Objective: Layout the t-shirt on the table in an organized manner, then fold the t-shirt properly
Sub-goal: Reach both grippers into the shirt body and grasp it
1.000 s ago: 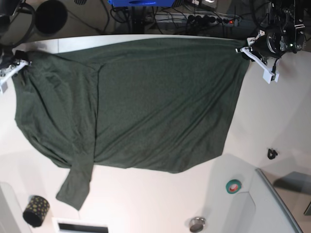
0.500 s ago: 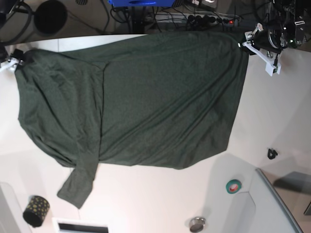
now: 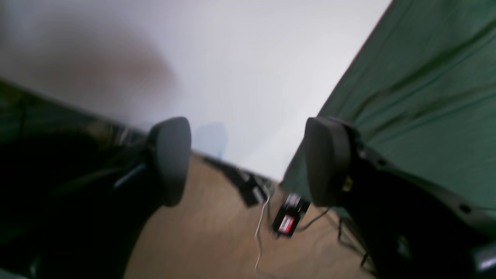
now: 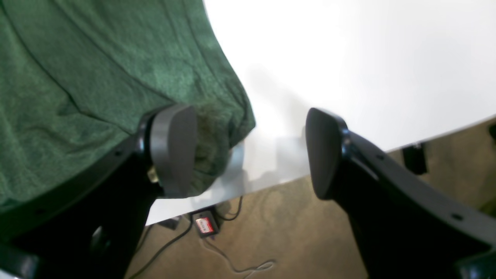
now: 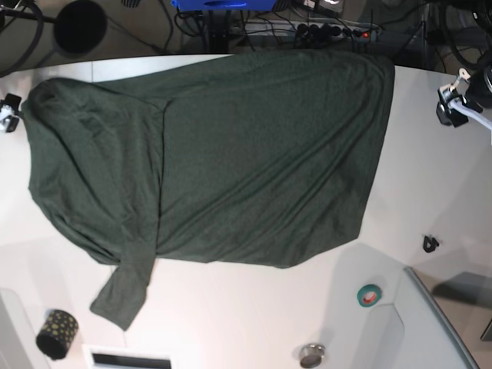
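Note:
The dark green t-shirt (image 5: 231,161) lies spread across the white table (image 5: 430,177), with one sleeve (image 5: 123,292) trailing toward the near edge. My left gripper (image 5: 455,108) hovers off the shirt's far right corner, open, and the left wrist view shows only table and floor between its pads (image 3: 172,161), with the t-shirt (image 3: 426,97) off to one side. My right gripper (image 5: 9,114) sits at the shirt's far left corner, open. In the right wrist view the t-shirt (image 4: 97,77) bunches beside one pad (image 4: 174,149), and nothing is held in the right gripper (image 4: 250,151).
A green tape roll (image 5: 370,294), a small black object (image 5: 430,244), a round metal piece (image 5: 311,355) and a dotted black cylinder (image 5: 58,332) sit near the front. A grey tray (image 5: 438,323) fills the front right corner. Cables and a power strip (image 5: 330,31) lie beyond the far edge.
Both grippers opened and let go of the shirt's far corners, then drew outward away from it. The shirt has settled flat on the table.

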